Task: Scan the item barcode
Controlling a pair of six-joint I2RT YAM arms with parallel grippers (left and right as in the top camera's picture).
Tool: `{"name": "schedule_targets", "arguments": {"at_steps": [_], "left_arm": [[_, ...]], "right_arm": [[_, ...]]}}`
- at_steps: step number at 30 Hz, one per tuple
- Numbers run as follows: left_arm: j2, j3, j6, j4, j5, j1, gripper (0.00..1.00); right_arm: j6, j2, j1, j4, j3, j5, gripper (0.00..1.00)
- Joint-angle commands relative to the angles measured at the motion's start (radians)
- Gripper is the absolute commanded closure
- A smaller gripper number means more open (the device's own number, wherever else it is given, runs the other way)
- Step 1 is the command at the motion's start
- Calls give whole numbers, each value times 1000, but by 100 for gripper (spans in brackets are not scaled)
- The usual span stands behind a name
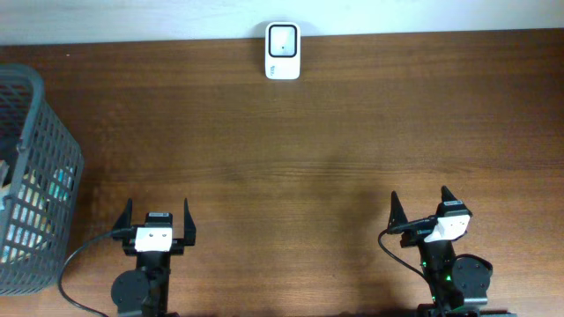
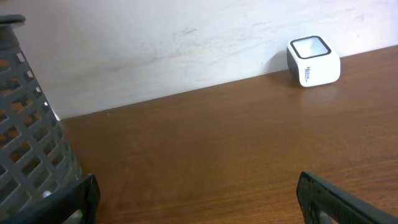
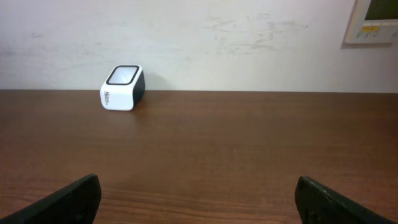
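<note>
White scanner [image 1: 283,51] — grey lattice basket [image 1: 62,189] — brown wood-grain table [image 1: 308,158].

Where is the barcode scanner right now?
Overhead view: the scanner sits at the far edge of the table, roughly centred, well right of the basket.
</note>
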Motion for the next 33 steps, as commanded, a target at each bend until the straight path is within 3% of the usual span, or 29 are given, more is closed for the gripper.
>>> {"name": "schedule_targets", "arguments": {"at_steps": [1, 6, 10, 13, 17, 20, 22, 25, 26, 28, 30, 31, 33], "left_arm": [[-3, -5, 11, 5, 113, -4, 1], [45, 69, -8, 2, 224, -4, 1], [401, 361, -7, -55, 273, -4, 1], [696, 649, -7, -206, 298, -4, 1], [1056, 1105, -7, -583, 301, -4, 1], [1281, 1495, -8, -890, 464, -4, 1], [1326, 1596, -8, -918, 618, -4, 1], [1327, 1603, -7, -897, 632, -4, 1], [1327, 1603, -8, -887, 593, -4, 1], [1327, 1614, -297, -867, 138, -4, 1], [1327, 1647, -406, -863, -174, 8, 1], [1327, 1678, -436, -855, -276, 26, 1], [1327, 1748, -450, -823, -344, 88, 1]], "right_arm": [[7, -1, -6, -2, -7, -8, 1], [7, -1, -6, -2, -7, -8, 1], [7, -1, -6, -2, -7, -8, 1], [7, -1, -6, -2, -7, -8, 1], [7, -1, -6, -2, -7, -8, 1], [7, -1, -6, -2, -7, -8, 1], [7, -1, -6, -2, -7, -8, 1], [7, -1, -6, -2, -7, -8, 1], [7, -1, -6, -2, -7, -8, 1], [7, -1, -6, -2, -7, -8, 1], [7, -1, -6, -2, -7, -8, 1], [7, -1, -6, -2, -7, -8, 2], [7, -1, -6, -2, -7, -8, 1]]}}
